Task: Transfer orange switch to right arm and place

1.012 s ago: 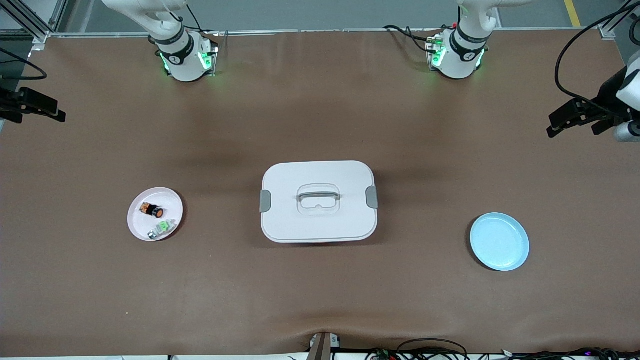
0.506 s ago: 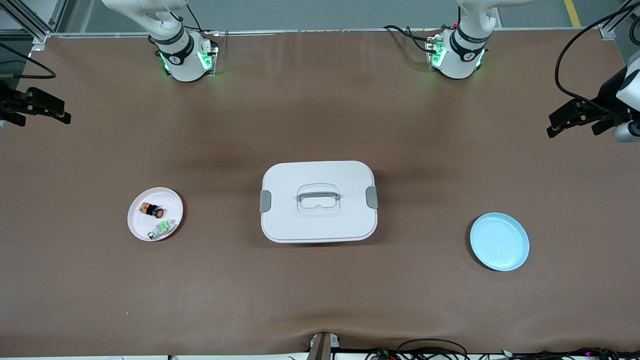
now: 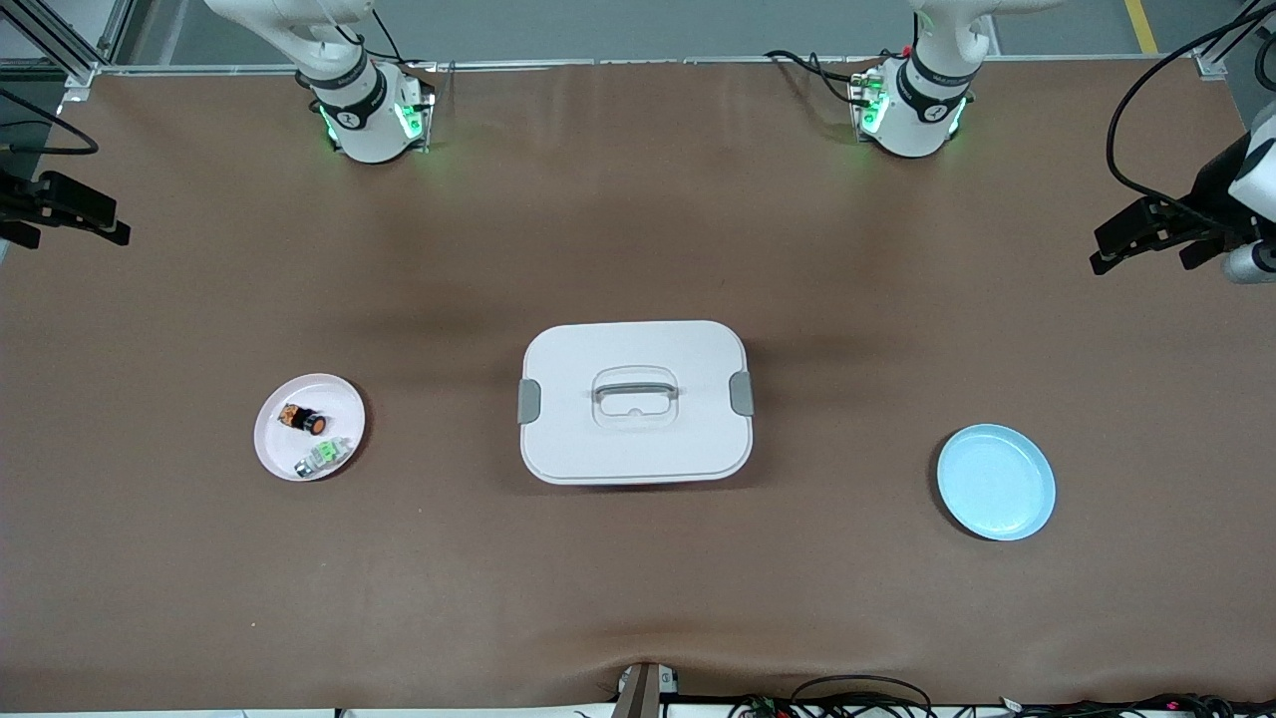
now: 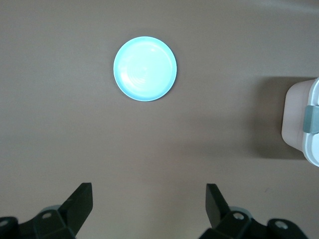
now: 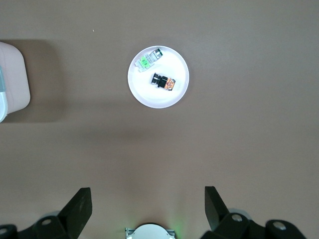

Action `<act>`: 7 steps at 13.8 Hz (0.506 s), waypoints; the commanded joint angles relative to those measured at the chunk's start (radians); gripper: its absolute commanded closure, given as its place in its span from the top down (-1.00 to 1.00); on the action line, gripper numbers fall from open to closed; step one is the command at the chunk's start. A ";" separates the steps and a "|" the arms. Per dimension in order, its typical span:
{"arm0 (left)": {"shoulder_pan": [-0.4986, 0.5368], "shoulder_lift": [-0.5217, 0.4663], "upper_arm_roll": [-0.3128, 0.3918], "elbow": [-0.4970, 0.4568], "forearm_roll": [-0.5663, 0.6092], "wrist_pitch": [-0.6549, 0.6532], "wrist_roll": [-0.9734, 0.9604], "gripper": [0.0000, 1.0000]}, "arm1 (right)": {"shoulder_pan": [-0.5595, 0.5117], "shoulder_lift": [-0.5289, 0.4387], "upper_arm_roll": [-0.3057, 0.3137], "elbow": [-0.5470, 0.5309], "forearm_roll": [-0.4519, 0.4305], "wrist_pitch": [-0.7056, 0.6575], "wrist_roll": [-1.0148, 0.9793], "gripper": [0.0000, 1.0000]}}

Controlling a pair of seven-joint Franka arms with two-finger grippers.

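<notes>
The orange switch (image 3: 304, 420) (image 5: 164, 81) lies on its side on a small pink plate (image 3: 339, 397) (image 5: 177, 62), toward the right arm's end of the table. A silver-and-green switch (image 3: 322, 457) (image 5: 148, 59) lies beside it on the same plate, nearer the front camera. My right gripper (image 3: 60, 219) (image 5: 147, 206) hangs high over the table's edge at that end, open and empty. My left gripper (image 3: 1141, 249) (image 4: 148, 201) hangs high over the left arm's end, also open and empty.
A white lidded box (image 3: 598, 439) (image 4: 301, 124) (image 5: 12, 79) with a handle and grey clips sits mid-table. An empty light blue plate (image 3: 995, 482) (image 4: 145, 61) lies toward the left arm's end. Brown table surface surrounds them.
My right gripper swayed slightly toward the table's middle and back again. The left gripper and everything on the table stayed still.
</notes>
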 commanded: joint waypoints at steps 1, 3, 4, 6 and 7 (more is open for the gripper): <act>0.002 0.014 -0.001 0.028 -0.003 -0.025 0.007 1.00 | -0.020 -0.031 0.023 -0.030 -0.002 0.003 -0.001 1.00; 0.002 0.012 -0.001 0.028 -0.003 -0.025 0.007 1.00 | -0.016 -0.031 0.020 -0.030 0.000 0.001 -0.001 1.00; 0.002 0.014 -0.001 0.028 -0.003 -0.025 0.007 1.00 | -0.005 -0.033 0.017 -0.030 0.000 0.001 0.001 1.00; 0.002 0.014 -0.001 0.028 -0.003 -0.025 0.007 1.00 | -0.002 -0.033 0.009 -0.028 0.003 0.004 0.010 1.00; 0.002 0.014 -0.001 0.028 -0.003 -0.025 0.007 1.00 | -0.002 -0.033 0.006 -0.027 0.015 0.004 0.012 1.00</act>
